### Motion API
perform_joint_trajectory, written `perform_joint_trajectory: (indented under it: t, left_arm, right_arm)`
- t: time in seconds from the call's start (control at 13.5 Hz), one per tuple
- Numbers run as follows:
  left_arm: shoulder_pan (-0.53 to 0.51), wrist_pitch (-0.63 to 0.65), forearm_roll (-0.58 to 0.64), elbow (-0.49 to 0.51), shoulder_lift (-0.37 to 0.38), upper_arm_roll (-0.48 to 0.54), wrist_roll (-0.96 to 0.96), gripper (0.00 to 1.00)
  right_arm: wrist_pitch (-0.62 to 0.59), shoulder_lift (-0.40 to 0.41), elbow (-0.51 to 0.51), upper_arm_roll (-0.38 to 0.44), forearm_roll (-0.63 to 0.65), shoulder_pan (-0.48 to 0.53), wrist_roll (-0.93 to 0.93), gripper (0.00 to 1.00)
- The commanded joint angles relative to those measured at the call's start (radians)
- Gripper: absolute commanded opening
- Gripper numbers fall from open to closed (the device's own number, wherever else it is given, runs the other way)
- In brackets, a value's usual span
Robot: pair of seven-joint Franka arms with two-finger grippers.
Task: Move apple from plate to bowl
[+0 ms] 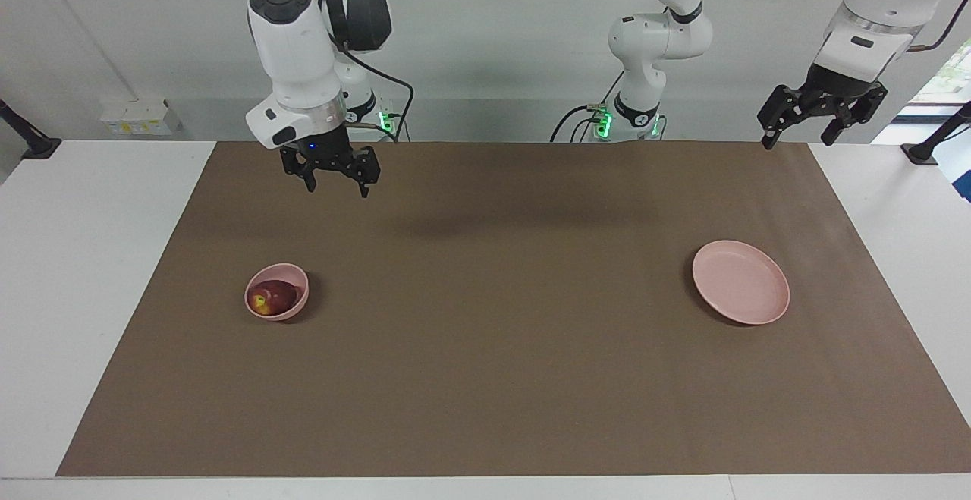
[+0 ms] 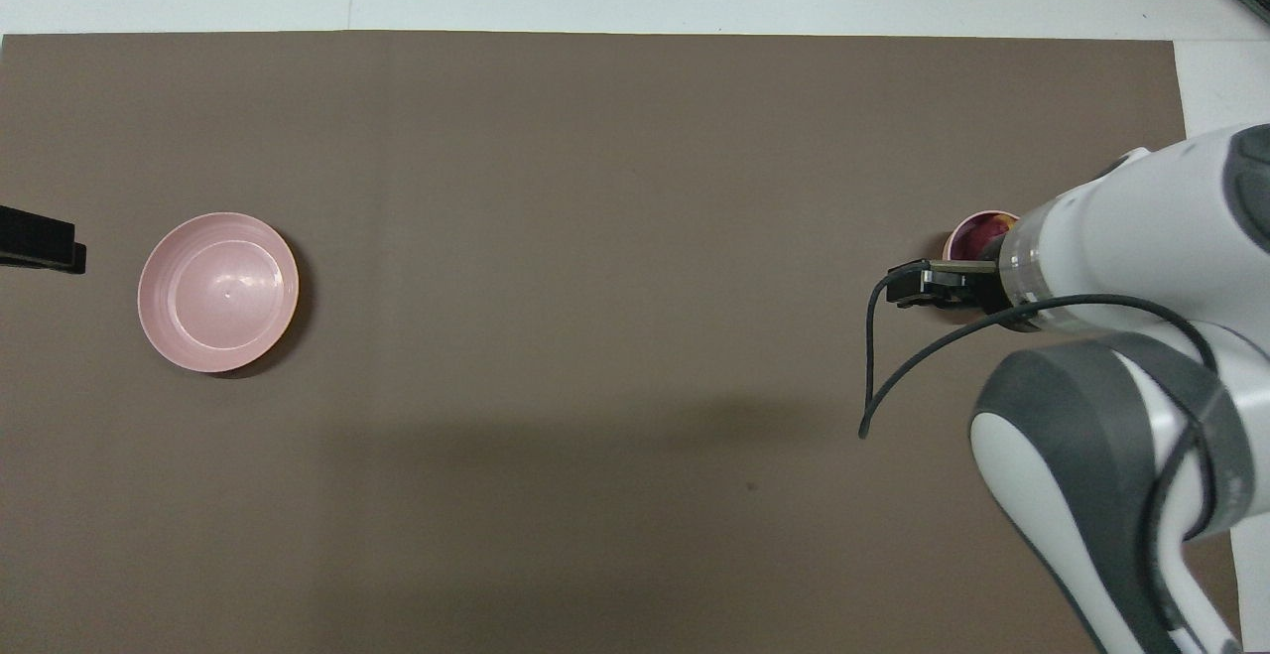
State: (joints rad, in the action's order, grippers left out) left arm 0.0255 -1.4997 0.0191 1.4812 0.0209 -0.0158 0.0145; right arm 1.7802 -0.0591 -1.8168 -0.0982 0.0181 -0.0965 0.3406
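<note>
The apple (image 1: pixel 273 297) sits in the bowl (image 1: pixel 277 292), plate (image 1: pixel 740 281) bare, both grippers (right (image 1: pixel 334 183), left (image 1: pixel 804 136)) raised, open, empty: only retreat seems left.

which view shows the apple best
The facing view. There the apple lies in plain sight inside the bowl, red with its yellowish patch showing. In the overhead view the right arm covers most of the bowl, so only a sliver of the apple shows at the rim.
</note>
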Motion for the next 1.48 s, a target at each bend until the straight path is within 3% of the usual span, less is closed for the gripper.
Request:
perform_joint_trajectory:
  t: [0.0, 0.37, 0.59, 1.41]
  left_arm:
    - [0.005, -0.013, -0.080, 0.010, 0.013, 0.022, -0.062, 1.00]
    - [0.016, -0.002, -0.085, 0.011, 0.013, 0.017, -0.070, 1.00]
    - [0.001, 0.001, -0.080, 0.011, 0.014, 0.031, -0.070, 1.00]
    - [0.004, 0.001, -0.079, 0.011, 0.014, 0.033, -0.070, 1.00]
  right_arm:
    - [-0.123, -0.030, 0.094, 0.021, -0.044, 0.018, -0.048, 1.00]
    - [-0.292, -0.028, 0.224, 0.133, -0.041, 0.018, -0.237, 1.00]
    - [-0.332, -0.059, 0.174, 0.150, -0.046, 0.024, -0.327, 1.00]
    - [-0.274, -0.054, 0.172, 0.152, -0.003, 0.044, -0.391, 1.00]
